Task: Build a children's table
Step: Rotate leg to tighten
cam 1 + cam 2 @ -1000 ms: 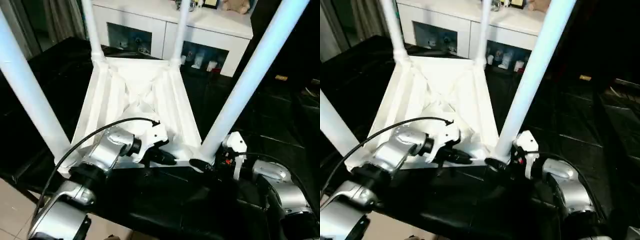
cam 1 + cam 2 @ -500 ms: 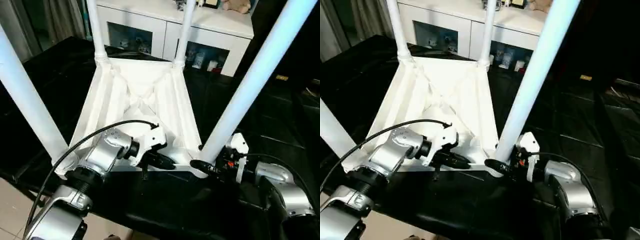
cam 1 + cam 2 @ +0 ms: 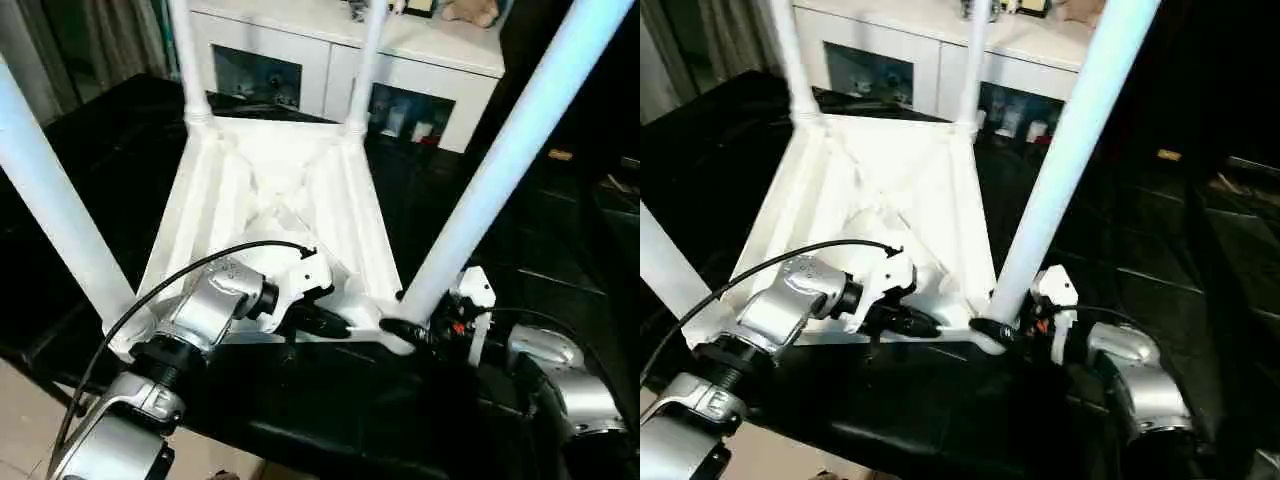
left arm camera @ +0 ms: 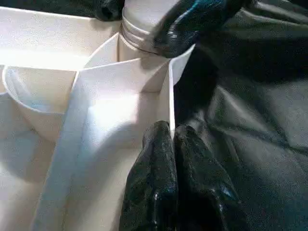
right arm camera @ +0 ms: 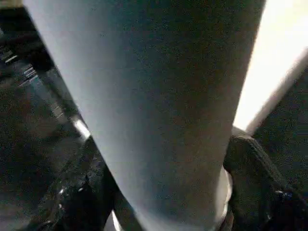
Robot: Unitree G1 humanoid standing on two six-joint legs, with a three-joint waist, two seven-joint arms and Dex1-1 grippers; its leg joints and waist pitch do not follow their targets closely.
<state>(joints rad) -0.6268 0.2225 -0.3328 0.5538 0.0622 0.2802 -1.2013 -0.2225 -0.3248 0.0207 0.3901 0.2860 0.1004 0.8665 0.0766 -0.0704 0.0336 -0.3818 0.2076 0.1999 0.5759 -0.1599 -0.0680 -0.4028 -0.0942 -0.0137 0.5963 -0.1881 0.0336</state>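
The white tabletop [image 3: 280, 190] lies upside down on a black cloth, its ribbed, diagonal-braced underside facing up. Four white legs stand in its corner sockets: near left [image 3: 50, 200], near right [image 3: 500, 170], far left [image 3: 185, 60] and far right [image 3: 368, 60]. My left gripper [image 3: 335, 323] is at the near edge, shut with its fingers [image 4: 159, 159] pinching the thin rim wall close to the near right socket. My right gripper [image 3: 405, 330] sits at the base of the near right leg [image 5: 159, 106], one finger [image 5: 82, 192] pressed to each side of it.
A white cabinet [image 3: 430, 70] with glass doors stands behind the table. The black cloth [image 3: 330, 410] covers the low surface under the tabletop. Pale floor tiles lie to the lower left, and a curtain hangs at the far left.
The right gripper's fingers have closed in around the base of the near right leg. The left gripper stays clamped on the rim. The view has shifted slightly.
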